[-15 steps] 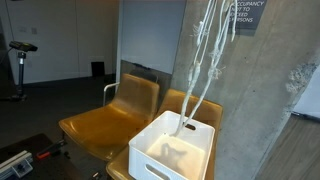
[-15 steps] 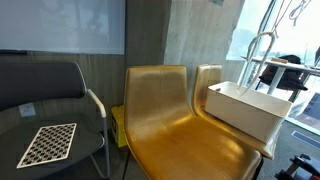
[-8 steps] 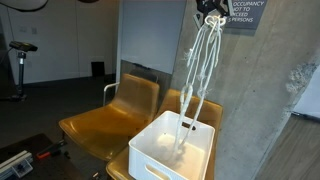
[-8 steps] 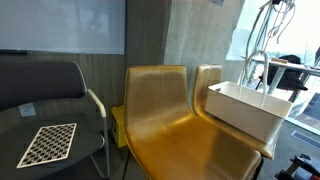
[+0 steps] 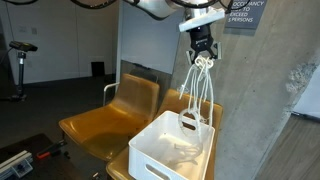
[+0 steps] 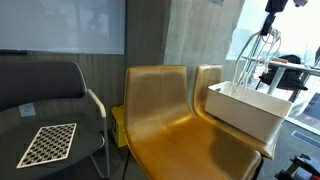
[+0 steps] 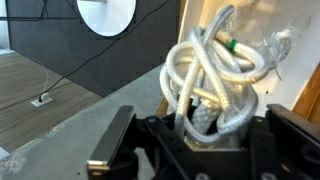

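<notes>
One dark sign on the concrete column, partly readable: "OCCUPANCY", "EXCEED", "PERSONS"; other lettering too small to tell.

By count: one white rope, one white bin, two mustard-yellow chairs, one checkered board lying on a dark grey chair.

Coming in from the top edge in both exterior views, pointing down at a tilt: the hand, high above the bin. Clamped on the rope's bunched upper loops, seen close up in the wrist view. Hanging below in long strands, lower loops reaching down into the bin. Bin resting on the chair beside the column.
</notes>
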`<action>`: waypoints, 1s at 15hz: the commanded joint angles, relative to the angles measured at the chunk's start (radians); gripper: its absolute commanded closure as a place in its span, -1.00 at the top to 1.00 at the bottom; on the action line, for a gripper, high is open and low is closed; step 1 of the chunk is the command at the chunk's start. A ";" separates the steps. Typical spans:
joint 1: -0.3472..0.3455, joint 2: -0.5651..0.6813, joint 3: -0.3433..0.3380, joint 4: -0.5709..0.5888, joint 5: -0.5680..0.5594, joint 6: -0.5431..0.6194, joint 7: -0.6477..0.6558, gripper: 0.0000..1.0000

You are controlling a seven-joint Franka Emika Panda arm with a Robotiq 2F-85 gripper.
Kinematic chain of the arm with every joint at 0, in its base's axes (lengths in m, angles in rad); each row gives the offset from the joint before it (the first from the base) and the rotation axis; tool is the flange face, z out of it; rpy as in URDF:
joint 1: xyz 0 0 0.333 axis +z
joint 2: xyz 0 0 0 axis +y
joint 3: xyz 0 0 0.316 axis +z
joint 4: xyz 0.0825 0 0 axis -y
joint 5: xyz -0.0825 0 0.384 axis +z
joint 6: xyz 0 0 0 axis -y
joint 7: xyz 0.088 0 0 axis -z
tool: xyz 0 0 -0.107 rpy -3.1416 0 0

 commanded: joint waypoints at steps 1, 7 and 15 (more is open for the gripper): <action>0.006 -0.094 0.021 -0.252 0.010 0.112 0.039 -1.00; 0.018 -0.143 -0.025 -0.584 -0.056 0.486 0.176 -1.00; 0.034 -0.229 -0.115 -1.046 -0.168 0.831 0.340 -1.00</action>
